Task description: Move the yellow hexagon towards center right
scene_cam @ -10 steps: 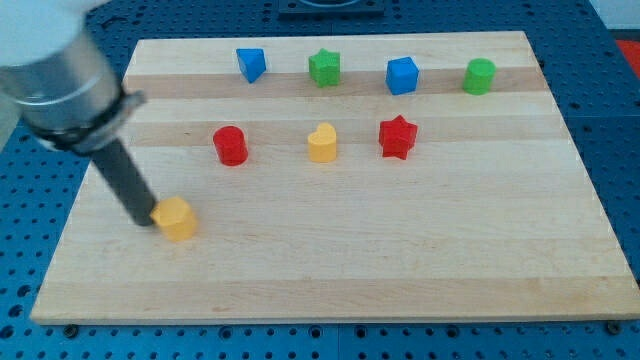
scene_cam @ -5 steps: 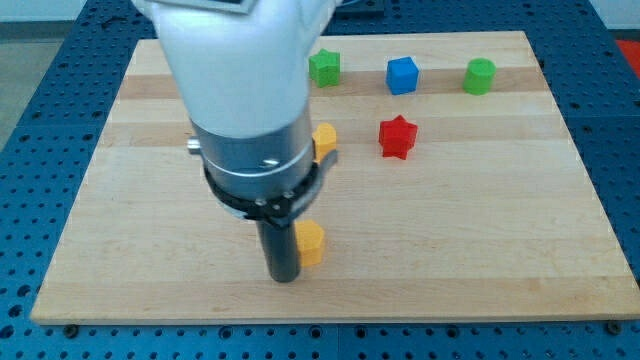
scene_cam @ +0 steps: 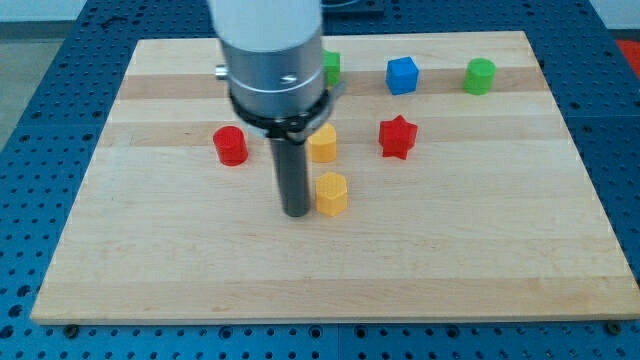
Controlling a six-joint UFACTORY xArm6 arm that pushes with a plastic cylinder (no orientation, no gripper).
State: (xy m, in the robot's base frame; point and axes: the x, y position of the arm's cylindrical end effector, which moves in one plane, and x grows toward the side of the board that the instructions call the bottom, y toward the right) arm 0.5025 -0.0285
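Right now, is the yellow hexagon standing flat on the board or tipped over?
Flat. The yellow hexagon sits level on the board, its top face up, with my tip close against its left side.

Single high, downward-tilted front view

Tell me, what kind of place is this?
Probably a robot lab. A wooden board rests on a blue table full of little holes, and my tip sits just left of the yellow hexagon, among other small coloured blocks.
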